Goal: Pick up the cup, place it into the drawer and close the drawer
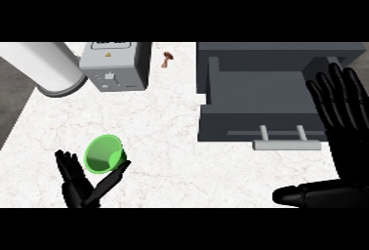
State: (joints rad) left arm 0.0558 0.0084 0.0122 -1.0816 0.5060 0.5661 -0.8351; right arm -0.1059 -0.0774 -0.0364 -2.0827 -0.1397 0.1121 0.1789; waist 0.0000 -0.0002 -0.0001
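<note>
Left hand (81,184) is seen at lower left, fingers straight and spread, thumb angled out; nothing is grasped. The green cup (104,154) lies tipped on the white counter (173,146), between thumb and fingers; contact cannot be judged. Right hand (340,105) is held flat, released, at the right edge of the open grey drawer (256,97). A grey toaster-like appliance (114,66) stands beyond.
</note>
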